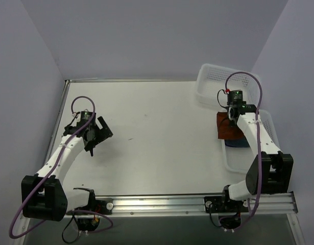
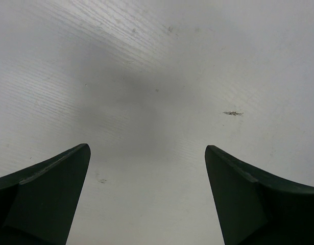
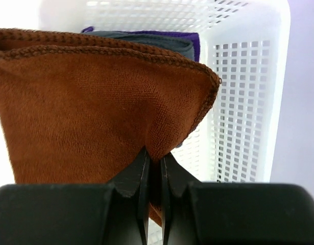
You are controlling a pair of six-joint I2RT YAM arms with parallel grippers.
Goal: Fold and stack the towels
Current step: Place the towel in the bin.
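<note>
At the basket [image 3: 241, 102] rim, right claw [image 3: 155, 166] tight on rust towel [image 3: 90, 112] edge; left claw [image 2: 147, 149] agape.

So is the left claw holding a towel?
No, the left claw is wide open, and only the white table shows between its fingers.

The rust orange-brown towel [image 3: 95, 112] hangs doubled, stitched edges together at the top and one corner pinched in the right gripper [image 3: 154, 159], at the white basket [image 3: 238, 102] in which the slate blue-grey towel [image 3: 146, 40] lies folded, the deep purple towel [image 3: 196, 45] peeking out at its edges.
</note>
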